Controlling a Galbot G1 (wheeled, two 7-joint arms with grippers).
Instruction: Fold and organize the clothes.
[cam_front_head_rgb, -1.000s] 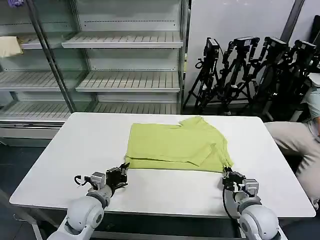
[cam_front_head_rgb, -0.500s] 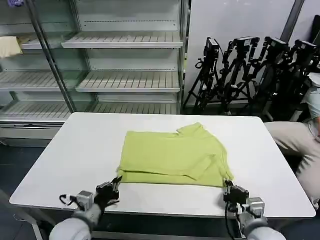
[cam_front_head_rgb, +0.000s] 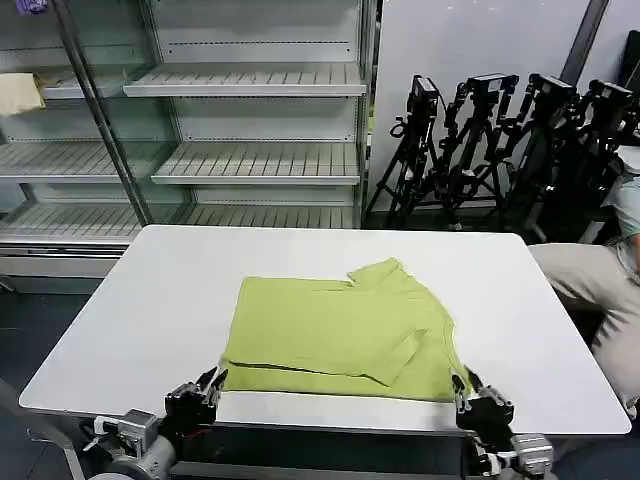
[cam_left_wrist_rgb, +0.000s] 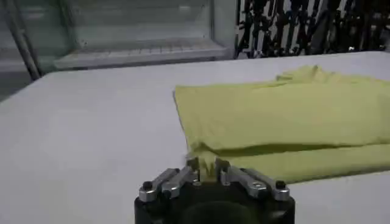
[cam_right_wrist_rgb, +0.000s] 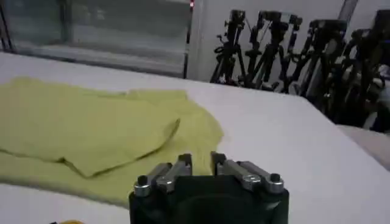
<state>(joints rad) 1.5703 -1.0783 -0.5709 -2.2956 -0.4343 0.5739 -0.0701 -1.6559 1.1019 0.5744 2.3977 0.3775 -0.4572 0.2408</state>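
A white table (cam_front_head_rgb: 130, 320) fills the foreground of the head view, with bare refrigerated shelving (cam_front_head_rgb: 250, 150) behind it and a cluster of black tripods (cam_front_head_rgb: 500, 140) against the wall to the right. On the table's middle, reaching to its near edge, lies the lime yellow-green T-shirt (cam_front_head_rgb: 335, 325), folded into a wide rectangle with one sleeve turned over its top and the collar end toward the far right. The left gripper (cam_front_head_rgb: 207, 393) sits at the near edge on the shirt's near left corner, and the right gripper (cam_front_head_rgb: 468, 392) at the near right corner. The left wrist view brings out what the head view leaves unclear: the left gripper (cam_left_wrist_rgb: 207, 167) has its fingers spread apart with nothing held between them, the layered edge of the fabric stacked just beyond. The right wrist view shows the right gripper (cam_right_wrist_rgb: 201, 163) with its fingers likewise spread apart at the shirt's edge (cam_right_wrist_rgb: 183, 176), though whether cloth lies between them I cannot tell; the folded sleeve (cam_right_wrist_rgb: 116, 155) lies just ahead.
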